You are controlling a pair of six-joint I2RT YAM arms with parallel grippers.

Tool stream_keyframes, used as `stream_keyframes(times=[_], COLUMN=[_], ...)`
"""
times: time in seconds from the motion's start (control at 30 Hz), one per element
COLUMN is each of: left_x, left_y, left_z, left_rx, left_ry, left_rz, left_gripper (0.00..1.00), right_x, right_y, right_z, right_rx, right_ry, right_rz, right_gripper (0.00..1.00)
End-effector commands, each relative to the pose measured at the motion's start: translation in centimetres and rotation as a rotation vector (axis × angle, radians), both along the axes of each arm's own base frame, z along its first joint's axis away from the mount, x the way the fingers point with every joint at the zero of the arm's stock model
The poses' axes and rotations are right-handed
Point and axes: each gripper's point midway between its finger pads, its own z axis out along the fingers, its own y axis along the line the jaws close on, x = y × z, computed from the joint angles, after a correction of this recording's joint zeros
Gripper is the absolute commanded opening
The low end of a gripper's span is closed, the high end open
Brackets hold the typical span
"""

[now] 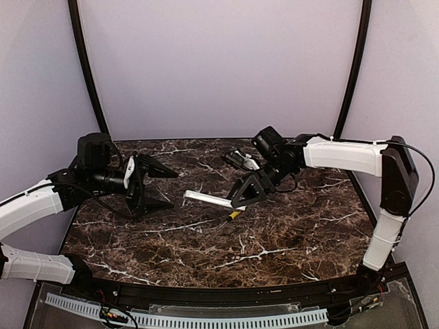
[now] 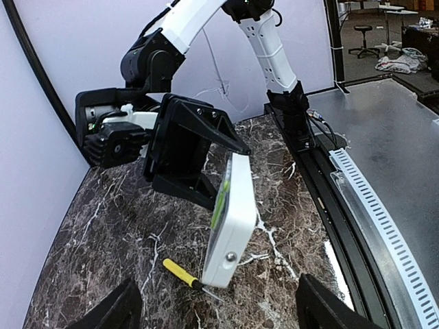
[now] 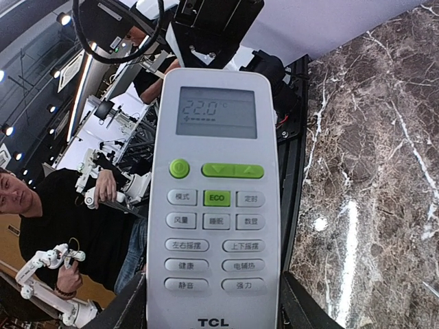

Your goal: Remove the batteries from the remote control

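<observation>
Well, my right claw (image 1: 247,192) is clamped on the lower, logo end of the TCL remote control (image 3: 216,205), with one finger on either long edge. It holds the handset out over the marble table (image 1: 288,240) toward the middle, turned up on its edge. I judge I hold it that way so the button face looks back at my right wrist and the narrow top end is turned toward my left claw (image 1: 161,186). That claw hangs a little way off to the left, fingers spread wide and nothing between them, ready to work at the battery cover while the right one steadies the body. I cannot see the batteries themselves. The screen reads 22.0, so I take it they sit inside, behind a cover that is not yet off. A yellow-handled screwdriver (image 2: 182,273) lies on the table below the remote's gripped end, near to hand should the cover need prying. The free end does not touch the table.
</observation>
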Motion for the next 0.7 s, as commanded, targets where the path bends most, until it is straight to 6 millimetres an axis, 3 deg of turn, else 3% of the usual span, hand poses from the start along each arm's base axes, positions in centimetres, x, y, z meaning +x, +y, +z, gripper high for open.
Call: stream_keyframes(times=[0.0,0.37,0.67], left_x=[-0.8,-2.0,-2.6], left_y=[-0.4,-1.5,-2.1], left_z=[-1.4,-3.5,-4.3], left_rx=[0.026,0.060,0.076], left_ry=[-0.030,-0.006,0.006], left_rz=[-0.030,-0.077,-0.099], left_gripper=[0.78,0.70,0.55], right_x=[-1.0,-2.4,-2.2], right_y=[1.0,3.0,4.0], right_z=[0.6,0.0,-0.3], right_rx=[0.029,-0.006,-0.020], right_ry=[0.050,0.103,0.122], right_rz=[0.067,0.139,0.150], right_gripper=[0.03,0.00,0.00])
